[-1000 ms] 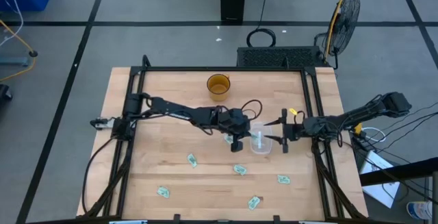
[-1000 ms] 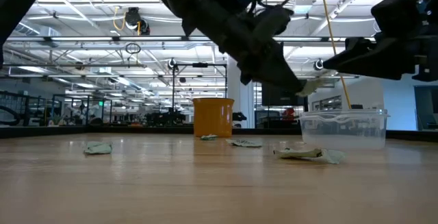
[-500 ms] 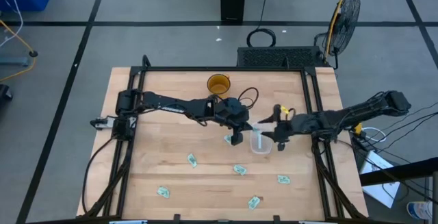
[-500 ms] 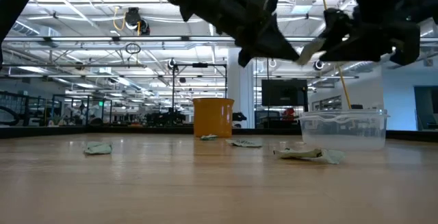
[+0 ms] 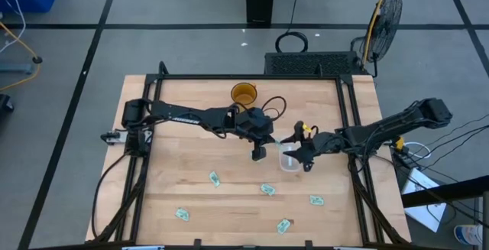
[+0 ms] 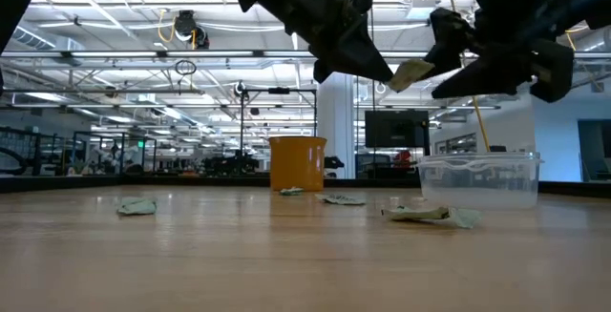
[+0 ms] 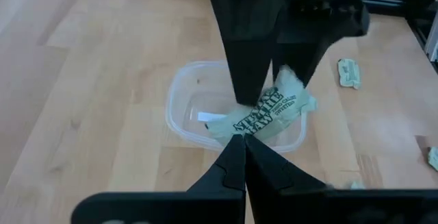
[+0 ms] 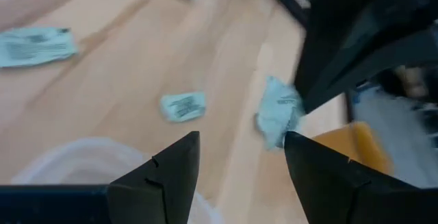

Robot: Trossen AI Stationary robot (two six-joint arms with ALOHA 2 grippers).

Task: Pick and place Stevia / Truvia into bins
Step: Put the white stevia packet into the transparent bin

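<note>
A green-and-white Stevia sachet (image 7: 267, 109) hangs in the air over the clear bin (image 7: 179, 94), with my left gripper (image 7: 241, 142) shut on it. My right gripper (image 8: 241, 138) is open and reaches in from the table's right. Its fingers (image 7: 241, 59) stand on either side of the sachet's far end (image 8: 277, 118); whether they touch it I cannot tell. In the low view the sachet (image 6: 409, 72) shows between the two grippers, well above the bin (image 6: 477, 180). Several more sachets (image 5: 215, 178) lie flat on the table. My left gripper pinches the sachet's near end (image 7: 248, 129) between its two fingertips. The fingers slant down from the table's left. The sachet sticks out beyond them toward the right gripper, lifted clear above the bin.
An amber cup (image 5: 244, 95) stands near the table's far edge. Loose sachets lie toward the near edge (image 5: 267, 189), (image 5: 316, 200), (image 5: 182, 214), (image 5: 284, 225). A black frame (image 5: 348, 112) runs along the table's sides.
My left gripper has risen with the sachet, lifting it higher above the bin. My right gripper has risen and gone toward the table's left, up to the sachet, rolling as it went; its fingers have stayed open.
</note>
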